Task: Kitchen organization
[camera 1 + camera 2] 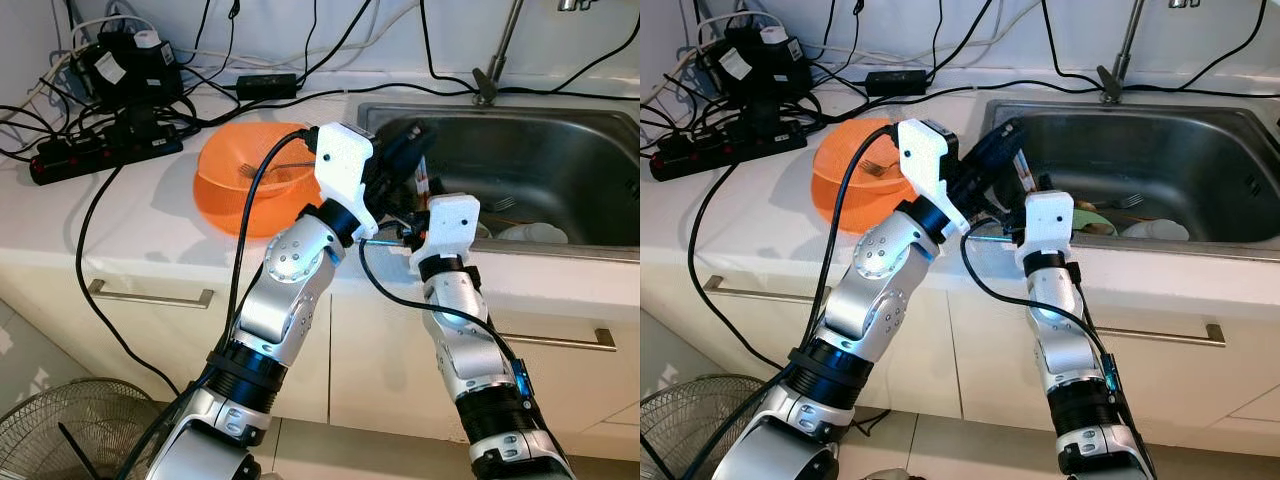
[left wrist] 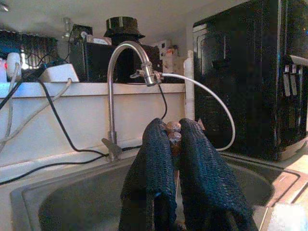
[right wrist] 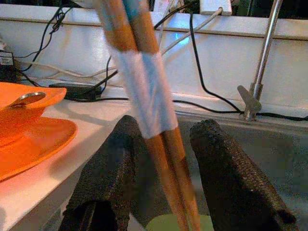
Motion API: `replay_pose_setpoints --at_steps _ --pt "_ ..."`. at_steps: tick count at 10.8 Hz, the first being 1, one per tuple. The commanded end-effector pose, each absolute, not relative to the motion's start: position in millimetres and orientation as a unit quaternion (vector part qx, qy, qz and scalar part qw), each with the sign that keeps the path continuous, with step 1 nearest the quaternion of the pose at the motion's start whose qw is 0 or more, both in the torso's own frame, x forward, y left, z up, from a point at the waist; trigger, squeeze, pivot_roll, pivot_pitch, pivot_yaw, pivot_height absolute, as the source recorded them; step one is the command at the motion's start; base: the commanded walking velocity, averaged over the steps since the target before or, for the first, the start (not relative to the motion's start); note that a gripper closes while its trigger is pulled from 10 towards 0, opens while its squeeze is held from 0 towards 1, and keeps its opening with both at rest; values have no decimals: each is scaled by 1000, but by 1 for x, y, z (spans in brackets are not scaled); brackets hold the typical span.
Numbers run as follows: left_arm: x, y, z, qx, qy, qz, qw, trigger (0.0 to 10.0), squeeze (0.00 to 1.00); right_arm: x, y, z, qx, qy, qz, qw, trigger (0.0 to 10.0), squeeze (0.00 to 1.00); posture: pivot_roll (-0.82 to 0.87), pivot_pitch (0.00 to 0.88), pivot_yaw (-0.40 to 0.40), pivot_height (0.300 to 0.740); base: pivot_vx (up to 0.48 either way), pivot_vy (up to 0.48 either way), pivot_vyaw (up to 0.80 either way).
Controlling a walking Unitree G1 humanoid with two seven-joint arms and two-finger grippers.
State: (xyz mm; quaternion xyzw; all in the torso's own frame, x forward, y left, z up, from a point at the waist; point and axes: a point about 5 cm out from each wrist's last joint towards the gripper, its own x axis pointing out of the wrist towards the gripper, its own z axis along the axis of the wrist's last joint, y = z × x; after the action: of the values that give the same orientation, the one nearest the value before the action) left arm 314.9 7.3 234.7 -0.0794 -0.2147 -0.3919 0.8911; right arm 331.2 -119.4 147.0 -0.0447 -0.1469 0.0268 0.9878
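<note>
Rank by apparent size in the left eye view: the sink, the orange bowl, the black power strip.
1. Sink
2. Orange bowl
3. Black power strip, though longer than it is wide, and cables cover part of it.

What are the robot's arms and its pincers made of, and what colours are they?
Both arms are jointed silver metal tubes with black collars near the base. Each wrist carries a boxy white plastic housing, and a thin black cable loops along each arm. The left gripper and right gripper each have two broad black fingers with a rough, textured surface.
</note>
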Motion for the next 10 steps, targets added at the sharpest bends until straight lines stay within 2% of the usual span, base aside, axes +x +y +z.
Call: replay_pose_setpoints --at_steps 1,2,7,8,9,10 --pt "314 10 235 -73 -217 -390 892 10000 0 334 -118 151 -43 -151 27 987 4745 0 66 0 63 740 0 0 0" --pt "315 12 235 -72 -218 -384 894 10000 0 334 -118 152 -42 -153 27 987 0 0 66 0 63 740 0 0 0" --pt "320 17 234 -64 -214 -362 905 10000 0 333 -119 152 -41 -154 27 987 0 0 66 0 61 740 0 0 0" --pt "322 17 232 -64 -209 -357 908 10000 859 334 -119 152 -40 -154 28 987 0 0 67 0 61 740 0 0 0" --pt "323 18 229 -67 -201 -353 911 10000 1000 334 -119 152 -40 -153 28 987 0 0 66 0 61 740 0 0 0" --pt "323 19 228 -67 -197 -351 913 10000 1000 334 -119 152 -39 -153 27 987 0 0 64 0 62 740 0 0 0"
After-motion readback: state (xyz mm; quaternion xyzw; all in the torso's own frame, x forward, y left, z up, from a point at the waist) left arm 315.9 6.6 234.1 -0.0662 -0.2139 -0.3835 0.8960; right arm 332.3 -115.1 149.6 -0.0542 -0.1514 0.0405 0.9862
